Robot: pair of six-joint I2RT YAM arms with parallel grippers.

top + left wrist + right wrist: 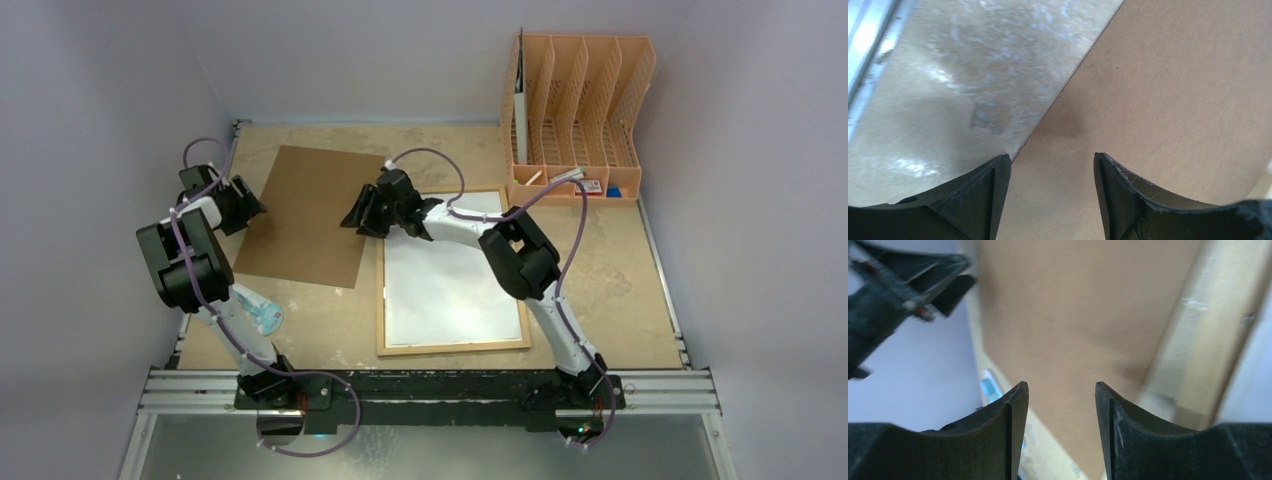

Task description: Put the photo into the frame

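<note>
Our left tool [1052,160] and right tool [1060,387] gape empty; the backboard [305,215], ten o'clock of the frame [455,347], looks stiff; we'd pinch its edge.

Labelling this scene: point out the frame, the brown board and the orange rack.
frame [452,349], top view, bottom rail.
brown board [305,215], top view, centre.
orange rack [570,145], top view, lattice panel.

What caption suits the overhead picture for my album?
Both open, the left gripper and right gripper flank the brown backing board lying beside the frame.
</note>
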